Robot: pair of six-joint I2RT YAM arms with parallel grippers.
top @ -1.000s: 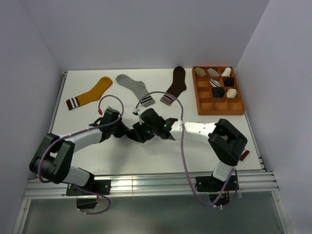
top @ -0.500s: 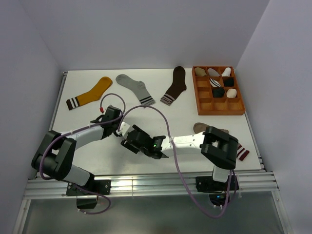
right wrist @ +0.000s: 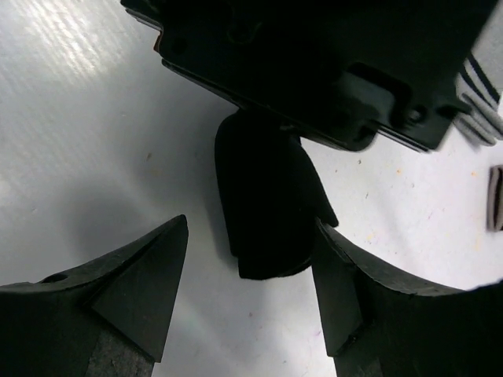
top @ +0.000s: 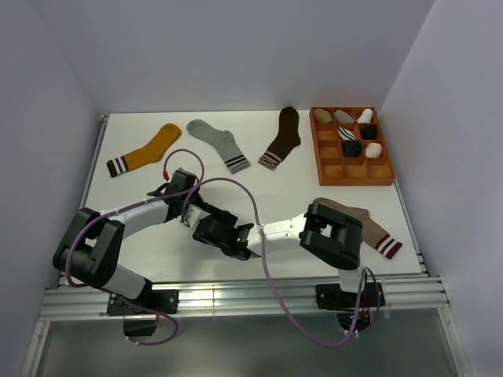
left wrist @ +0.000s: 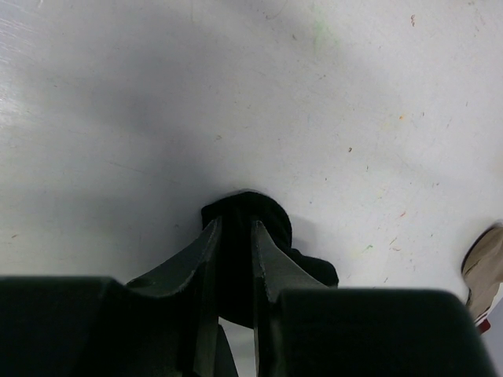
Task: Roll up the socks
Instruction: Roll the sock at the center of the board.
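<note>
In the left wrist view my left gripper (left wrist: pixel 234 225) is shut on a plain black sock (left wrist: pixel 271 228), bunched into a short roll just above the white table. The right wrist view shows the same black sock (right wrist: pixel 263 196) hanging from the left gripper's body. My right gripper (right wrist: pixel 251 226) is open around its lower end, and the right finger (right wrist: pixel 338 275) sits close against the fabric. In the top view the two grippers, left (top: pixel 196 216) and right (top: pixel 211 230), meet at the near left and hide the roll. A taupe sock (top: pixel 357 220) with a maroon-and-white cuff lies flat behind the right arm.
A wooden divided tray (top: pixel 391 177) at the back right holds several rolled socks. Three flat socks lie along the back: mustard-yellow (top: pixel 145 151), light grey (top: pixel 218 143) and dark brown (top: pixel 284 137). Walls close both sides.
The left gripper barely moved with the black sock; the right gripper shifted slightly and came lower. The right arm swung off the taupe sock, which now shows. The right jaws opened wider; the left grip held.
</note>
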